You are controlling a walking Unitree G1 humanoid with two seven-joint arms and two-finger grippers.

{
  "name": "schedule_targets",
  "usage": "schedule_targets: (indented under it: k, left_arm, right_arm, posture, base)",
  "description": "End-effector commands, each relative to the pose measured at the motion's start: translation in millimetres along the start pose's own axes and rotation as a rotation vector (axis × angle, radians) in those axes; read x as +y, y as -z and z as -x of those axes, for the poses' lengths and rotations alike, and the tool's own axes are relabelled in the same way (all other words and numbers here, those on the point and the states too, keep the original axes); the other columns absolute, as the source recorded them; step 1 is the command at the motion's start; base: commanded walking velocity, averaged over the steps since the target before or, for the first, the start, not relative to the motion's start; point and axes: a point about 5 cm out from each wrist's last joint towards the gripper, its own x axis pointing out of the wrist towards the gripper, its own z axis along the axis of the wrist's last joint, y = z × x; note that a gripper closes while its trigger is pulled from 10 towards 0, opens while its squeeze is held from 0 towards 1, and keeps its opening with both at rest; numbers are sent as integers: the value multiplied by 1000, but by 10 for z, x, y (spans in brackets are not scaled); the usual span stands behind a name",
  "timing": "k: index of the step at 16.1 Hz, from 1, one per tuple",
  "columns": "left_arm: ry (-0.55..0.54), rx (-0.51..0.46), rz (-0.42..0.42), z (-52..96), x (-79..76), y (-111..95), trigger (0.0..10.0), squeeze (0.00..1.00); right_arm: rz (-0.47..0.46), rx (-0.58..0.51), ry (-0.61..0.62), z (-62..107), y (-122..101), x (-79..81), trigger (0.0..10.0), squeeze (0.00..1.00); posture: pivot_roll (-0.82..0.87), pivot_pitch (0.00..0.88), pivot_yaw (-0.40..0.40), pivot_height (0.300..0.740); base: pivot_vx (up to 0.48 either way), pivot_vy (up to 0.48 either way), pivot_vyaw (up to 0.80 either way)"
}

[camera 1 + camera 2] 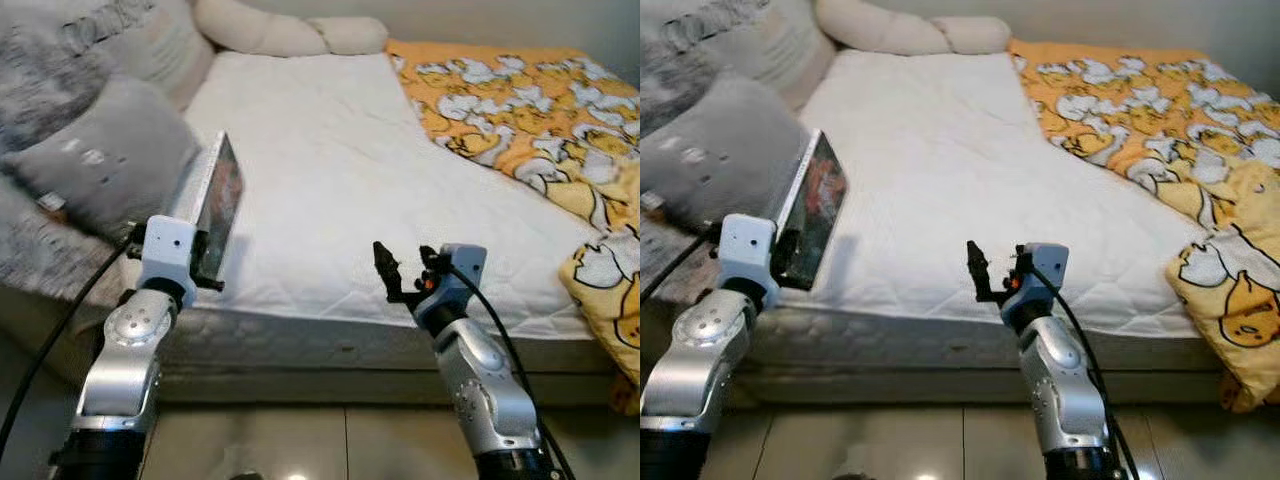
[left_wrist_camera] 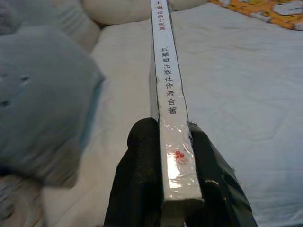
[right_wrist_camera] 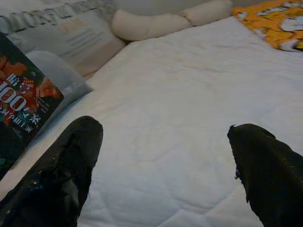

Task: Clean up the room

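My left gripper [image 1: 207,262] is shut on the lower end of a book [image 1: 215,200] with a dark, orange-printed cover. It holds the book upright above the bed's front left corner. In the left wrist view the book's white spine [image 2: 167,90] with Chinese lettering runs up between the two black fingers [image 2: 137,170]. My right gripper [image 1: 405,268] hovers open and empty over the white mattress [image 1: 330,150] near its front edge. In the right wrist view its fingers [image 3: 71,156] stand wide apart, and the book cover [image 3: 21,106] shows off to one side.
A grey pillow [image 1: 110,150] and fluffy grey cushions lie at the bed's left. A long cream pillow [image 1: 290,35] runs along the head. A yellow duck-print duvet [image 1: 520,100] covers the right side and hangs over the corner. Tiled floor [image 1: 330,440] lies below.
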Motion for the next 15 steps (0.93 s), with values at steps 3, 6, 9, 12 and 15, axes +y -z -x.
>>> schedule_targets:
  k: [3, 6, 9, 12, 15]
  left_arm:
    - [10, -60, -7, -18, -15, -127, 10000, 0]
    - [8, -60, -8, -18, -13, -125, 10000, 0]
    - [8, -60, -8, -20, -12, -126, 10000, 0]
    - [8, -59, -8, -18, -11, -126, 10000, 0]
    - [7, -59, -7, -17, -12, -127, 10000, 0]
  right_arm:
    - [-1, 1, 13, -4, -8, -20, 10000, 0]
    - [1, 1, 13, -4, -7, -23, 10000, 0]
    - [4, 2, 15, -3, -4, -28, 10000, 0]
    - [5, 4, 16, 0, 0, -31, 10000, 0]
    - [7, 6, 16, 4, 2, -35, 10000, 0]
  posture:
    - [18, 0, 2, 740]
    - [18, 0, 2, 740]
    - [19, 0, 2, 740]
    - [20, 0, 2, 740]
    - [20, 0, 1, 740]
  base:
    - [325, 0, 0]
    - [325, 0, 0]
    - [325, 0, 0]
    - [324, 0, 0]
    - [325, 0, 0]
